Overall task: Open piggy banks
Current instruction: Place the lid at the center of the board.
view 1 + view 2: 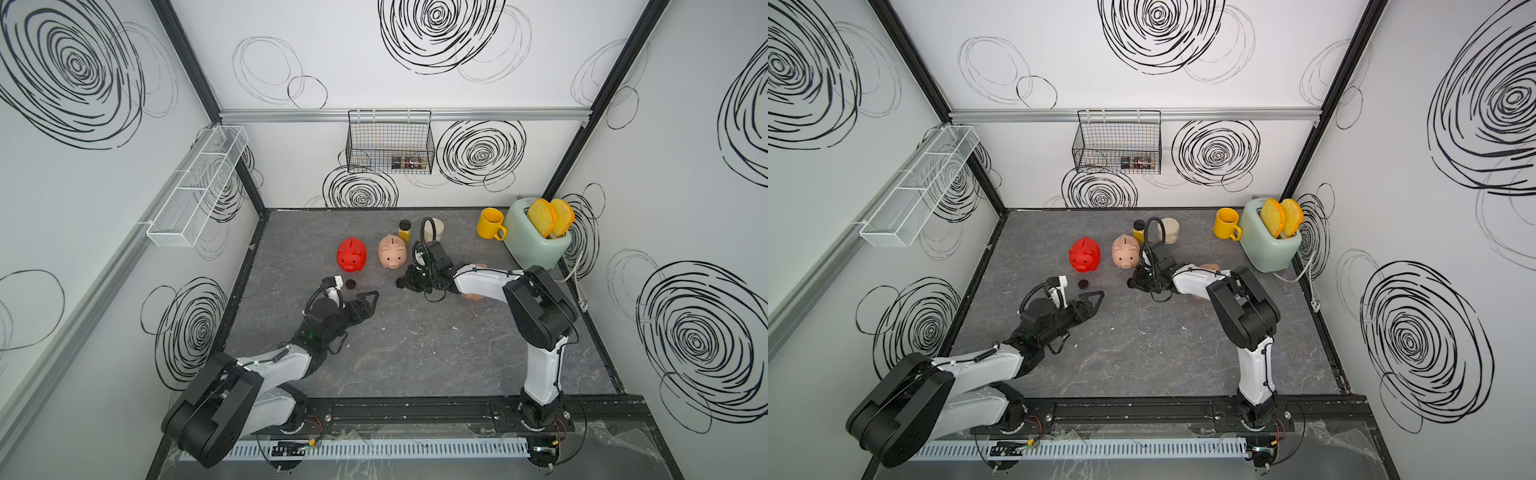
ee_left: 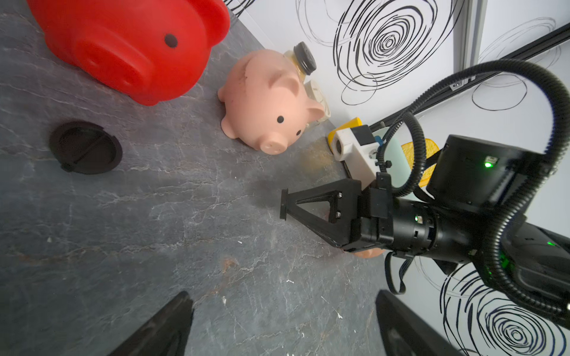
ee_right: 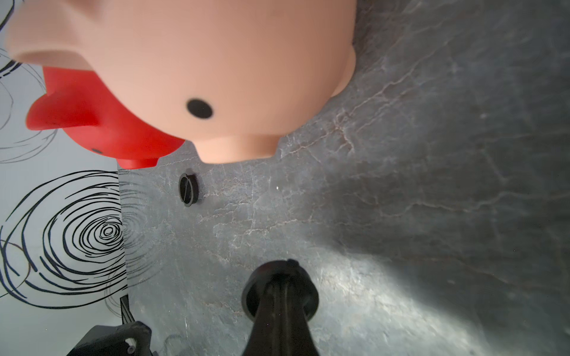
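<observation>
Two plugs are out: a loose plug (image 1: 351, 284) at 6 o'clock of the red piggy bank (image 1: 351, 255), and a second plug (image 3: 251, 296) clenched in the right end effector (image 3: 280, 283), which I judge must next set it down, while the left end effector (image 2: 282, 296) hangs released.

White wall panels (image 1: 374, 75) printed with black scribbled spirals enclose the left, far and right sides. The floor is a dark grey marble-patterned tabletop (image 1: 415, 353). A black wire basket (image 1: 374, 143) hangs on the far wall; a white mesh shelf (image 1: 195, 195) is mounted on the left wall.
</observation>
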### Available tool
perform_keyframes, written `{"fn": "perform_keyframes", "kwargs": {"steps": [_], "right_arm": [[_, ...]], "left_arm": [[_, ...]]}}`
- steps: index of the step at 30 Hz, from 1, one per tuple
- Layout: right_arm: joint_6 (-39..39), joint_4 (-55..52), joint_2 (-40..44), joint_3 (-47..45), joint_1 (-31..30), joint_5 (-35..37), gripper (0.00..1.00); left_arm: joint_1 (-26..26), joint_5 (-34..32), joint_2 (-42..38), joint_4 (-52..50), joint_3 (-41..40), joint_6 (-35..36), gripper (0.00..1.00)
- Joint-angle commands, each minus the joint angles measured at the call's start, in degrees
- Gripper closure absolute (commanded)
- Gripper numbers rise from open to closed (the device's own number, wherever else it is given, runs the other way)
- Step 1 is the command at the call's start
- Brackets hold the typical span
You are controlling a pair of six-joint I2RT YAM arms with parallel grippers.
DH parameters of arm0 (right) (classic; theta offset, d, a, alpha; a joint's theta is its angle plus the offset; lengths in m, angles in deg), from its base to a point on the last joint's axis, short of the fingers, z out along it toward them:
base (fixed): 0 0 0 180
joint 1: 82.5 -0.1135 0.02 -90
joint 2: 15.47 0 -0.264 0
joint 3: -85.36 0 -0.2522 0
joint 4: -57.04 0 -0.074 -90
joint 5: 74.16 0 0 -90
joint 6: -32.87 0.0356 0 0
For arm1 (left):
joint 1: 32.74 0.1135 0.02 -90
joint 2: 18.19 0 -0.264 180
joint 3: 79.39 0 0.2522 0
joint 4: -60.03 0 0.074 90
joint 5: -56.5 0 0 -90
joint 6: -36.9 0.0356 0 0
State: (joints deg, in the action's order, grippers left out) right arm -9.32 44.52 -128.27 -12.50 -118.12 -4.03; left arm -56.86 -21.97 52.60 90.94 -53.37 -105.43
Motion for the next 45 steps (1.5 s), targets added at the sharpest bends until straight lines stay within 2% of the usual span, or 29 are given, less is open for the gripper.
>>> {"fn": "perform_keyframes", "kwargs": {"steps": [1, 20, 34, 45], "right_arm": [[1.65, 1.73, -0.99, 1.66, 0.26, 0.14, 1.00], [4.92, 3.81, -5.89, 4.66, 0.15, -0.16, 1.00], [5.28, 3.86, -7.90, 6.15, 0.19, -0.42, 0.89], [5.28, 4.03, -7.80, 6.51, 0.16, -1.19, 0.86]], "left_arm": [[1.44, 2.63, 1.00, 3.17, 2.14, 1.44, 0.04], [2.39, 4.64, 3.57, 3.59, 3.05, 1.67, 0.04], [2.46, 4.73, 4.24, 3.16, 3.39, 1.89, 0.04], [2.58, 4.64, 4.24, 2.97, 3.48, 2.06, 0.04]]}}
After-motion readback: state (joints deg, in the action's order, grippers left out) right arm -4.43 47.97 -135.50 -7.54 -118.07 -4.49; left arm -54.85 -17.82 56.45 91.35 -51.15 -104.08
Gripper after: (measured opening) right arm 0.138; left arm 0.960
